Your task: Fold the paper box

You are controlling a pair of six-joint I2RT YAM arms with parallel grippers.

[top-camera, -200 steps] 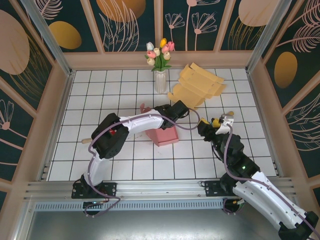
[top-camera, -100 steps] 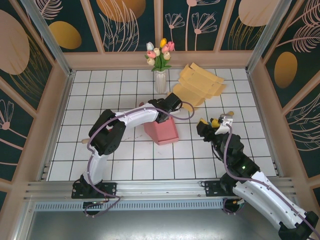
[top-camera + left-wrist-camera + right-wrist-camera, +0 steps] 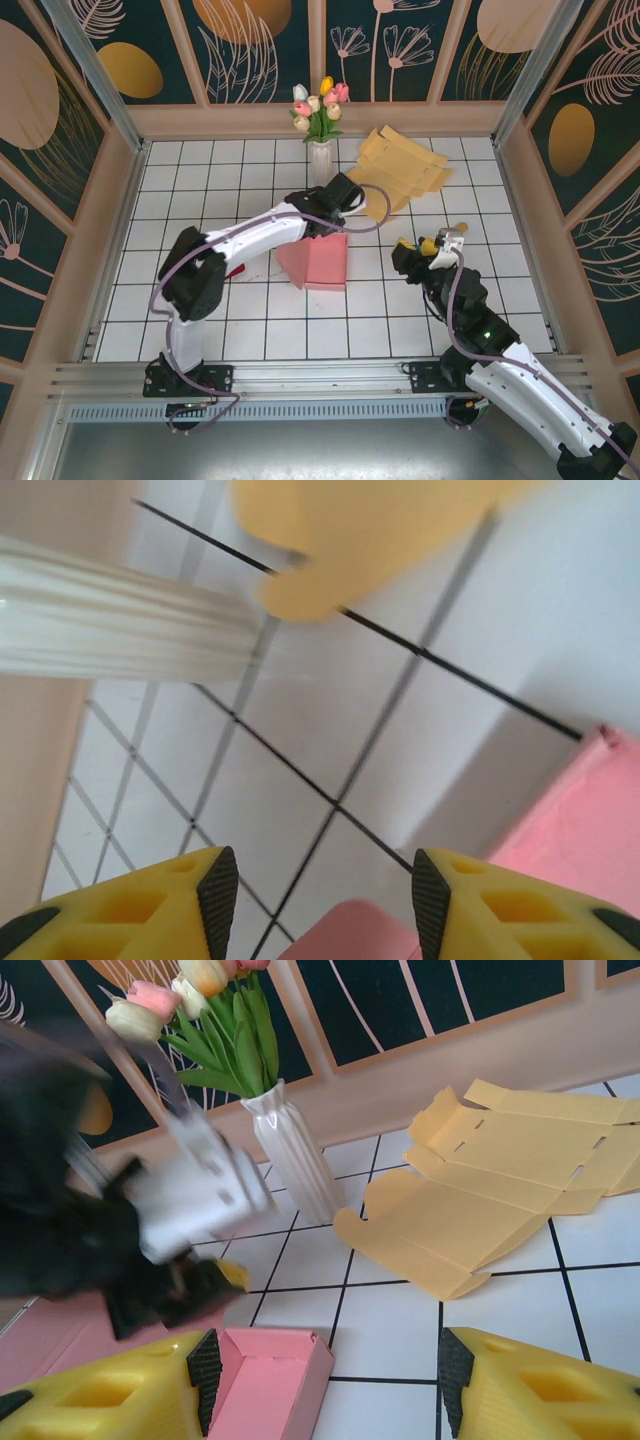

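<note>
The pink paper box (image 3: 322, 262) is being left mid-table (image 3: 200, 180); the left tool (image 3: 325, 892), wide open and empty, is being held over its rear edge, likely for flap folding, the right tool (image 3: 325, 1365) being held open, empty, nearby

A white ribbed vase (image 3: 321, 163) is standing upright near the back of the white tiled table (image 3: 190, 200), holding pink, white and yellow tulips (image 3: 320, 105). Just to its right, flat yellow cardboard sheets (image 3: 402, 170) are lying overlapped on the tiles.
</note>
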